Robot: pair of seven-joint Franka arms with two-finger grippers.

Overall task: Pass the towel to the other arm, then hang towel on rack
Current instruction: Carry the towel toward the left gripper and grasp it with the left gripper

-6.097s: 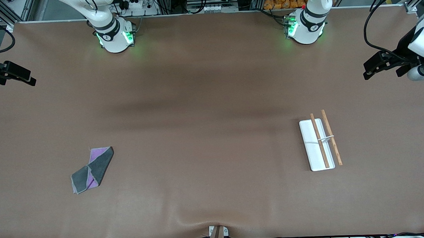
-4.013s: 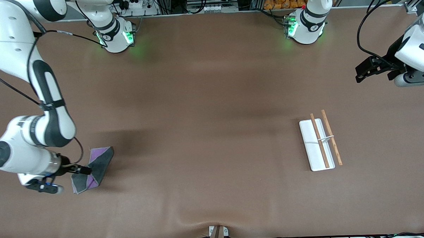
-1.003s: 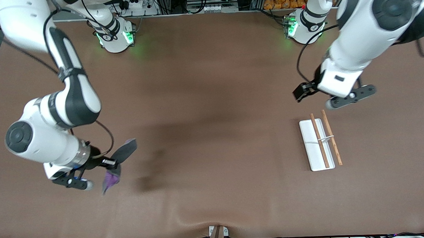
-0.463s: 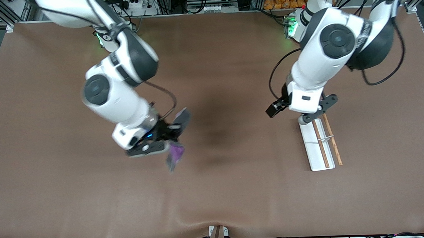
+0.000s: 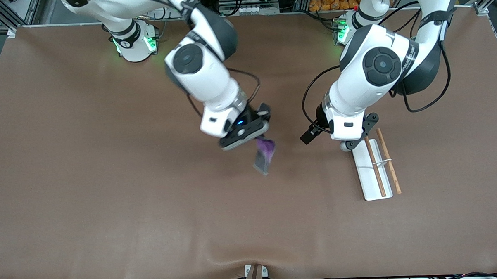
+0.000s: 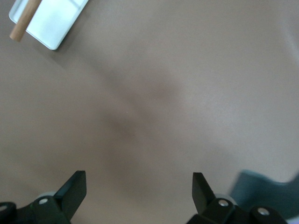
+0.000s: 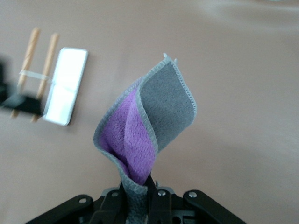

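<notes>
Two arms are now converging over the middle of the worktop (image 5: 109,181), and that is the change I care about: half a second ago my right gripper (image 5: 260,135) was carrying the towel (image 5: 264,155) over the part of the worktop toward the right arm's end, and a second ago lower still toward that end; now it hangs over the centre. Its jaws are clenched on one bunched corner of the towel, which droops free below them, purple face folded inside the grey, clear of the worktop. In the right wrist view the cloth (image 7: 149,130) stands out from the jaws with its pale stitched edge showing. My left gripper (image 5: 310,134) has come in from its end of the worktop and hovers near the rack (image 5: 367,172), over bare worktop between rack and towel, jaws released and wide, holding nothing. The rack sits undisturbed, rods lying along its white base. I judge the carry is nearly done and the handover is next: the gap between the grippers is small, but the left jaws have not yet reached the cloth.
</notes>
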